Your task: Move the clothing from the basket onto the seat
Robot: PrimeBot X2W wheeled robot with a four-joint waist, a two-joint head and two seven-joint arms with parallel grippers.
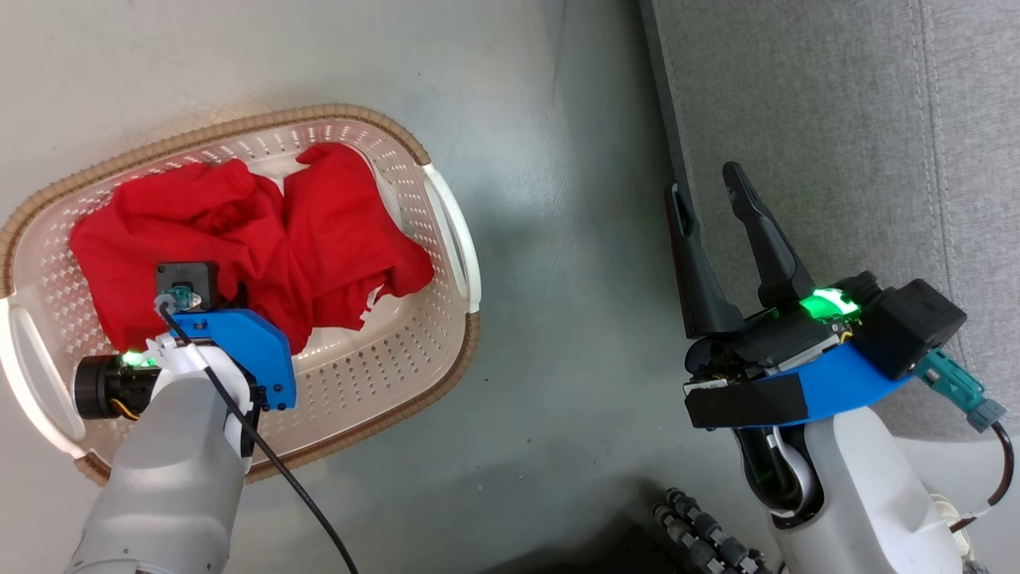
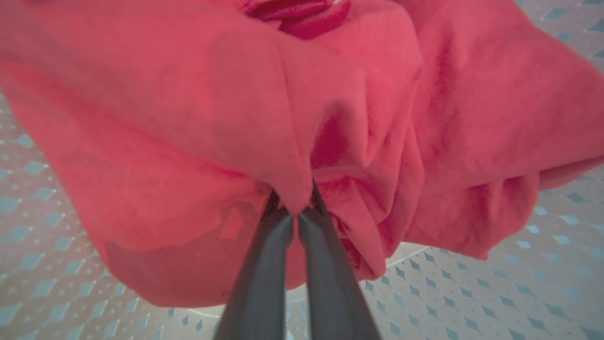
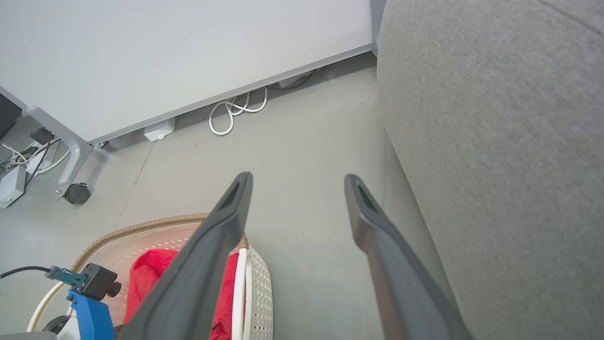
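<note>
We've got the left hand (image 2: 296, 208) clamped on the bright red fabric clothing (image 2: 188, 118) in the cream perforated plastic basket (image 1: 398, 375); grey upholstered seat (image 1: 837, 119) lies rightward, beside our spread-open right hand (image 1: 704, 179).

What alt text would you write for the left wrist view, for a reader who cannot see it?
The left gripper, its jaws shut, pinches a fold of the crumpled red clothing seen close up. Around the clothing, the pale perforated floor of the basket shows at the sides and along the bottom.
</note>
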